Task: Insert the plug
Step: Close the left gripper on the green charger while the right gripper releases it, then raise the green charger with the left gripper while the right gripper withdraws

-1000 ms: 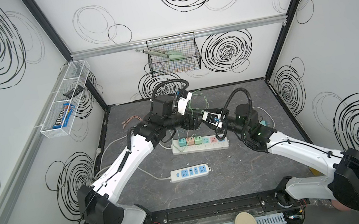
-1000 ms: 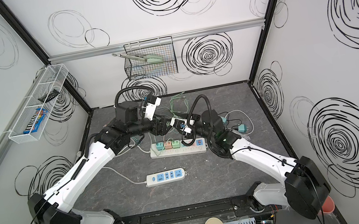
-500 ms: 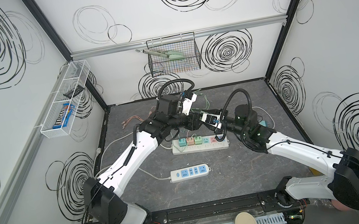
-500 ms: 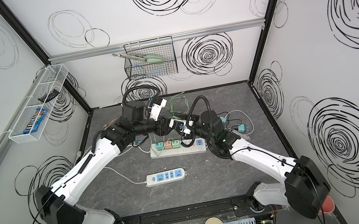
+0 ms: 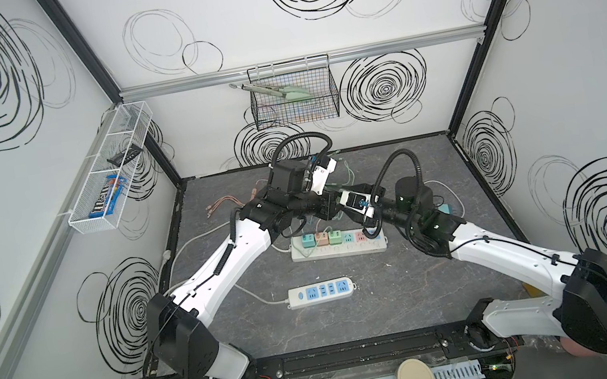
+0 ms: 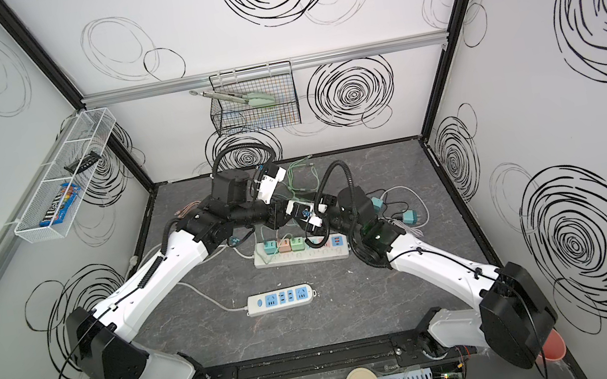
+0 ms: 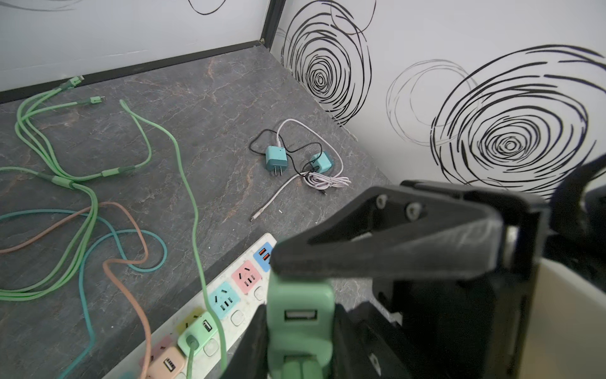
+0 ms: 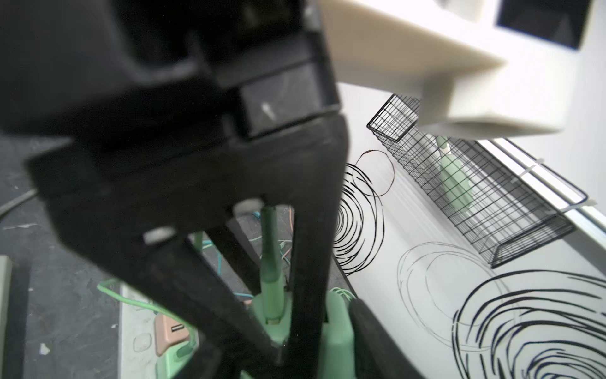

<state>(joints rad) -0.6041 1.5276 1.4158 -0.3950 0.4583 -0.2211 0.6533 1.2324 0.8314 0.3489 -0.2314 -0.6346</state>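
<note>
The green plug, a small adapter with an empty USB port, hangs in the air above the white power strip. My left gripper is shut on it, a black finger pressed to each side. My right gripper meets it from the opposite side and is still closed on it. One of its fingers still lies along the plug's top edge. In both top views the two grippers overlap above the strip and hide the plug. The strip's blue socket and pink socket are free.
Teal, pink and green adapters fill the strip's left end. A second strip lies nearer the front. Two teal adapters with cables sit at the right. Loose green, orange and teal cables lie behind. A wire basket hangs on the back wall.
My left arm has reached right to the plug and its jaws have closed onto it. The right gripper's jaws are still on the plug. The right arm has barely moved.
</note>
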